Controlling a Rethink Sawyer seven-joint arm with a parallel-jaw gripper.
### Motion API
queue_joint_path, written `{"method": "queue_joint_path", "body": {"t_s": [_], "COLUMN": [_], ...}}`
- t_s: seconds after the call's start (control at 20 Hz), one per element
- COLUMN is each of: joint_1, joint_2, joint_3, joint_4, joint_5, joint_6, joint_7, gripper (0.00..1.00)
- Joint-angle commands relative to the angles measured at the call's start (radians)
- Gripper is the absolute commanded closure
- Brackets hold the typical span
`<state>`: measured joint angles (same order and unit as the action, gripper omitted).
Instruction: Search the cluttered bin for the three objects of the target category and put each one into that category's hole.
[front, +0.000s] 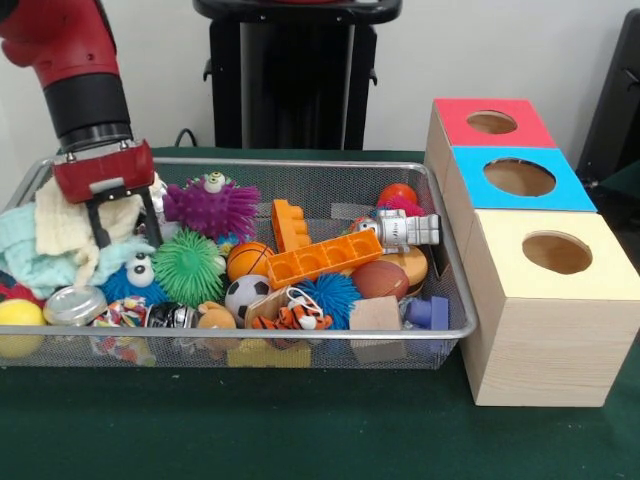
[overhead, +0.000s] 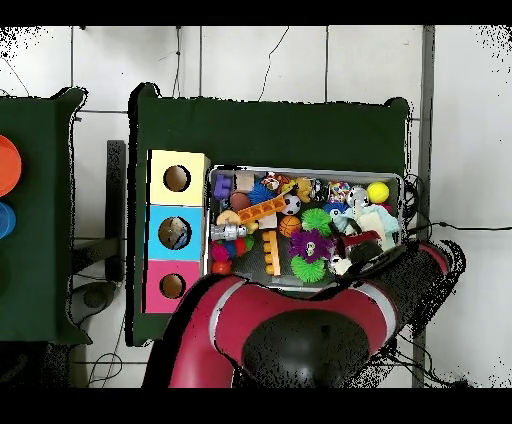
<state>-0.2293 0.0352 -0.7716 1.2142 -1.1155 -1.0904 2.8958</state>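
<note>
A wire mesh bin (front: 455, 300) (overhead: 303, 171) is packed with toys. My gripper (front: 128, 238) (overhead: 347, 240) hangs open at the bin's left end, its black fingers (front: 101, 228) down among a cream cloth (front: 62, 225) and a blue googly-eyed toy (front: 135, 280); nothing is held. Nearby lie a purple spiky ball (front: 215, 208), a green spiky ball (front: 188, 268), a basketball (front: 248, 258), a soccer ball (front: 244, 296) and a yellow ball (front: 18, 322). Three boxes with round holes stand to the right of the bin: red (front: 492, 122), blue (front: 520, 177) and yellow (front: 557, 252).
The bin also holds an orange block tray (front: 322, 257), an orange brick (front: 290, 222), a silver robot toy (front: 405, 230), a brown football (front: 380, 278), a blue spiky ball (front: 330, 293), a tiger toy (front: 290, 318) and a tin (front: 75, 305). Green cloth (front: 300, 430) covers the table.
</note>
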Motion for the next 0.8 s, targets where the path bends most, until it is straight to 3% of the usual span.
{"method": "queue_joint_path", "body": {"t_s": [0.05, 0.2, 0.3, 0.5, 0.8], "joint_1": [-0.074, -0.126, -0.140, -0.127, -0.087], "joint_2": [0.087, 0.141, 0.181, 0.253, 0.273], "joint_3": [0.202, 0.248, 0.269, 0.286, 0.301], "joint_4": [0.131, 0.154, 0.128, 0.057, 0.066], "joint_5": [0.090, 0.150, 0.137, 0.036, -0.106], "joint_6": [-0.025, -0.031, -0.037, 0.013, 0.015], "joint_7": [-0.246, -0.261, -0.242, -0.038, 0.318], "gripper": [0.00, 0.00, 0.00, 0.00, 0.00]}}
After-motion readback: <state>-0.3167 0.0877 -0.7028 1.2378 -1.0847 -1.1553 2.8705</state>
